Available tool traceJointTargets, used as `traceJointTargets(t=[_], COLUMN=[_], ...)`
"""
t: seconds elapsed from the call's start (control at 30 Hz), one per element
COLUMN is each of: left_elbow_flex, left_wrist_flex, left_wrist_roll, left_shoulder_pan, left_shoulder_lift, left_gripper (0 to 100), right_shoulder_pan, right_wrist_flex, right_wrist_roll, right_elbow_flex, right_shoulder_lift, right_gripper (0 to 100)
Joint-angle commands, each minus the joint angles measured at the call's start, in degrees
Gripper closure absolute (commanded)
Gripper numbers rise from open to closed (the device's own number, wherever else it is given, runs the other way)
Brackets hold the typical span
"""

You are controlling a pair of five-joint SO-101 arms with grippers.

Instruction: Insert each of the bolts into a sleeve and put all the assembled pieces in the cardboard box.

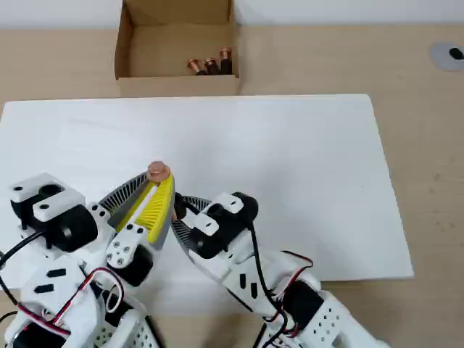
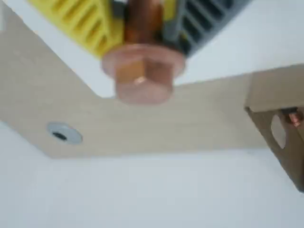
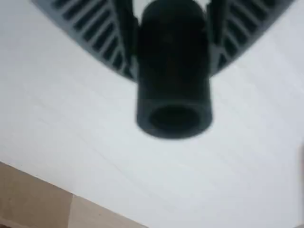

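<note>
My left gripper (image 1: 155, 183), with one yellow and one grey finger, is shut on a copper bolt (image 1: 158, 172) near the front left of the white board; the bolt's hex head (image 2: 142, 71) sticks out past the fingertips. Just beside it, my right gripper (image 1: 178, 210) is shut on a black sleeve (image 3: 173, 76), whose open end faces out over the board. The cardboard box (image 1: 127, 51) stands at the back, beyond the board, and holds three assembled copper-and-black pieces (image 1: 210, 65).
The white board (image 1: 290, 167) covers most of the wooden table (image 1: 428, 145). A grey round fitting (image 1: 448, 54) sits in the table at the far right. The box's side wall (image 2: 280, 128) has a round hole.
</note>
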Motion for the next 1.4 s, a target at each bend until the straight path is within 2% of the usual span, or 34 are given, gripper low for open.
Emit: traceJointTargets(t=[0.0,0.5,0.67,1.0,1.37], left_elbow_flex=[-3.1,-1.1,2.0,13.6,15.7], left_wrist_flex=[1.1,0.3,-6.9,-15.4,-19.7], left_wrist_roll=[0.4,0.4,0.4,2.0,2.2], left_shoulder_pan=[0.9,-0.8,-6.4,-6.6,-7.8], left_shoulder_lift=[-0.1,-0.2,-0.2,-0.7,-0.7], left_gripper=[100,100,100,100,100], right_shoulder_pan=[-0.7,-0.6,-0.6,-0.6,-0.6], right_wrist_flex=[-0.1,-0.2,-3.0,-5.3,-5.5], right_wrist_roll=[-0.5,-1.1,-1.1,-1.2,-1.2], right_elbow_flex=[0.0,0.0,0.0,0.0,0.0], right_shoulder_lift=[-6.7,-7.1,-7.1,-7.1,-7.1], right_gripper=[98.8,98.8,98.8,98.8,98.8])
